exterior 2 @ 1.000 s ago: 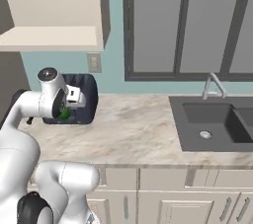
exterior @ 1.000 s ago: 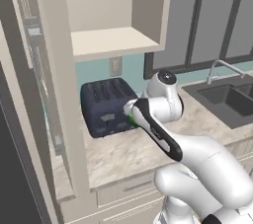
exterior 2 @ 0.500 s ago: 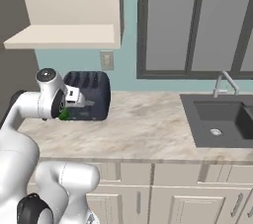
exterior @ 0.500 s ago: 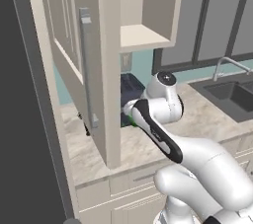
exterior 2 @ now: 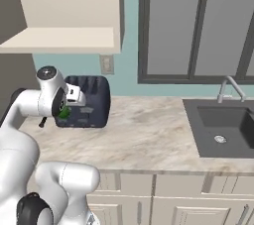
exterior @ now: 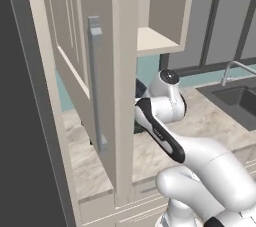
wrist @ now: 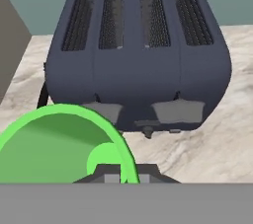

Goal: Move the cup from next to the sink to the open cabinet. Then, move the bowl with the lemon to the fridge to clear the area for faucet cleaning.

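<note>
Gripping cup (wrist: pixel 59 144), claw (exterior 2: pixel 63 111) closed, beside toaster (wrist: pixel 141 50)

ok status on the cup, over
Gripper shut on the cup. Cup held low over counter, under open cabinet. Toaster right ahead.

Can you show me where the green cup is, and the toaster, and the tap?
cup (wrist: pixel 54 144), hand view, inside of its green wall.
toaster (wrist: pixel 138 75), hand view, dark top below the slots.
tap (exterior 2: pixel 229 86), right base view, silver neck.

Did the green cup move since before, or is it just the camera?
Cannot tell. The whole picture shifted, so the camera moved. The cup is in front of the toaster, as before.
</note>
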Tool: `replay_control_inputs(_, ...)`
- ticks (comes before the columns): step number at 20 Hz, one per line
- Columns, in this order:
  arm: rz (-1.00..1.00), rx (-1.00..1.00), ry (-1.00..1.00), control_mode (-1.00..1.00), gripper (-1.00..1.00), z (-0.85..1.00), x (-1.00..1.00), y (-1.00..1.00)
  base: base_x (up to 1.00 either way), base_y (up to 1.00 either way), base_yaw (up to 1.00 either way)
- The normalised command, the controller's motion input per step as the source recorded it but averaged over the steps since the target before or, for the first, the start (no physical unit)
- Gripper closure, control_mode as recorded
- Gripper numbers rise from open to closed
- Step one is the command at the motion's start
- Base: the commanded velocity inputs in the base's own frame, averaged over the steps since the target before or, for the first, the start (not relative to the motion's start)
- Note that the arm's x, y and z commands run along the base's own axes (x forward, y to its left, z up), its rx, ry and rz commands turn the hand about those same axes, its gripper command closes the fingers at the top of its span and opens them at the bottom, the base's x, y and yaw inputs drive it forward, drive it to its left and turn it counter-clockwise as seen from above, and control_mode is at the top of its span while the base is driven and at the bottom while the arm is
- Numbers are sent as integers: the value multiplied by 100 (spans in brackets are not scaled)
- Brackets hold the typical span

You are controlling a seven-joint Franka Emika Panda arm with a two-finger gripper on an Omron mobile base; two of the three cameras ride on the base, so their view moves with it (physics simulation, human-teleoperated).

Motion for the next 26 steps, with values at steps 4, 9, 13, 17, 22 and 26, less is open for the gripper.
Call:
replay_control_inputs(4,-38,11,0,-100,100,100,-8,0,0,0,0)
replay_control_inputs(9,-47,37,0,-100,100,100,-39,-8,0,0,0)
replay_control_inputs(13,-45,65,0,-100,100,100,-65,-21,0,0,0)
replay_control_inputs(17,-39,56,-16,-100,100,95,-93,-24,0,0,0)
replay_control_inputs(22,-29,12,-16,-100,100,73,-27,-2,0,0,0)
replay_control_inputs(26,-23,0,-11,-100,100,72,8,0,0,0,0)
